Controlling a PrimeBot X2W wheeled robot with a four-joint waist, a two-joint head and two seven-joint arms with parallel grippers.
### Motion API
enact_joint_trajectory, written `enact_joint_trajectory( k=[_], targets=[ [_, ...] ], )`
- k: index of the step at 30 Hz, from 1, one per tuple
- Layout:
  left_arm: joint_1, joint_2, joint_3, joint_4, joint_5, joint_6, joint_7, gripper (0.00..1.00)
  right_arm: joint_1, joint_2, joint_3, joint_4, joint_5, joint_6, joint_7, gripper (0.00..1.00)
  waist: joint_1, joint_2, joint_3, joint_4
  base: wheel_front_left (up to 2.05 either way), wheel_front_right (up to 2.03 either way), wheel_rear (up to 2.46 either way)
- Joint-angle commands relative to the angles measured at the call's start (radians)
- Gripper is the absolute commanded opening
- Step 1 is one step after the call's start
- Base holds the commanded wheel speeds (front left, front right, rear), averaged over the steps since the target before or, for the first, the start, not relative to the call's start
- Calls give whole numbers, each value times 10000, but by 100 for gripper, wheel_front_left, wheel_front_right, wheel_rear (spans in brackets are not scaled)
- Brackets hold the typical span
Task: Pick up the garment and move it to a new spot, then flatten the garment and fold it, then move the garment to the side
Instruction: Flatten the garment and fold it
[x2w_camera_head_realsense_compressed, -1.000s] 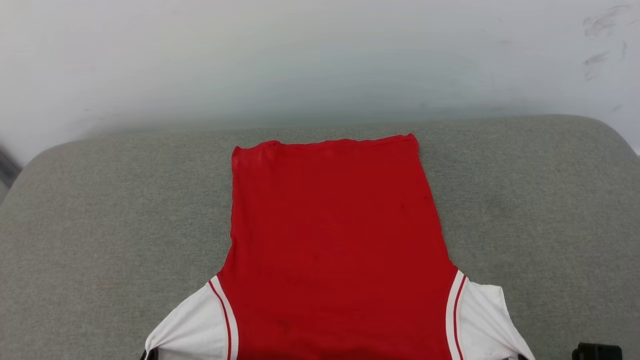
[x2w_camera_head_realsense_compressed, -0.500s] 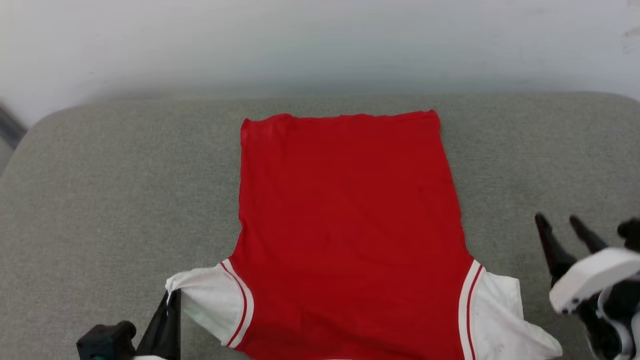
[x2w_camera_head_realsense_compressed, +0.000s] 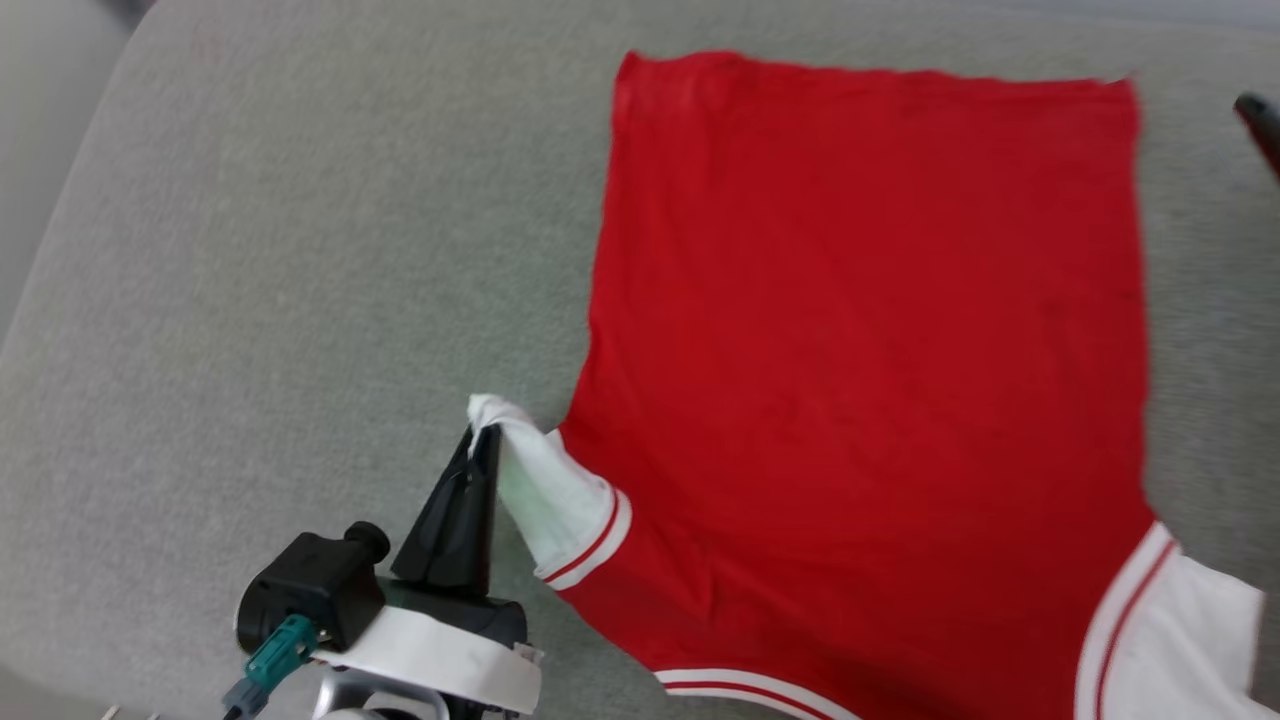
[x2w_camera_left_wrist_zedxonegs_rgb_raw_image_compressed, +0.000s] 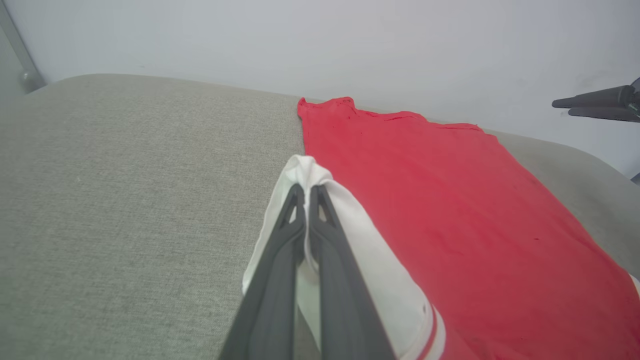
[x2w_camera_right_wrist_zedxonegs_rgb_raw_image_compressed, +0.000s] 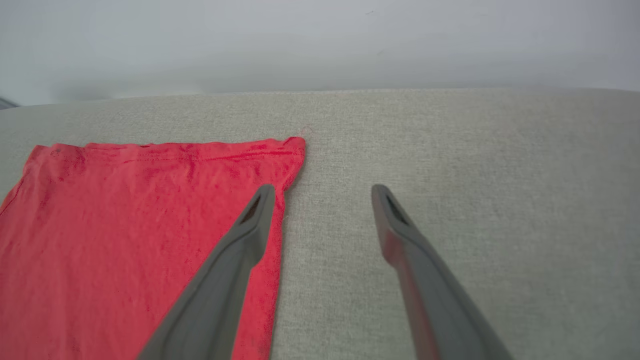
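Already lifted a second ago, the white sleeve (x2w_camera_head_realsense_compressed: 550, 490) of the flat shirt (x2w_camera_head_realsense_compressed: 870, 350) sits pinched in the left gripper (x2w_camera_head_realsense_compressed: 483, 435) at seven o'clock. The right gripper (x2w_camera_right_wrist_zedxonegs_rgb_raw_image_compressed: 323, 189) is spread and empty; folding looks barely begun.

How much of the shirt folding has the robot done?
Only the start. Done: the red shirt lies spread flat on the grey cushion. In hand: the left claw is shut on a white sleeve, pinched up off the cushion. The right claw is open by the shirt's far corner, empty. Left: every fold, then moving it aside.
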Motion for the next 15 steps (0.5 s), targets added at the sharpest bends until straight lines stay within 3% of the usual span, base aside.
enact_joint_trajectory(
  k=[1,9,15],
  targets=[
    [-238,-102,-60,49,49,-130,-116,0,-401,-90,83,299,-101,-3,282,100,-3,0,874,844,0,0,0],
    [-655,-378,-276,405,90,-502,-345,0,-1692,-68,496,1763,-509,-1,1169,100,-3,0,1724,1266,0,0,0],
    [-842,-352,-438,631,199,-704,-407,0,-1231,157,638,3218,-690,-1,2121,100,-3,0,1890,1357,0,0,0]
  ],
)
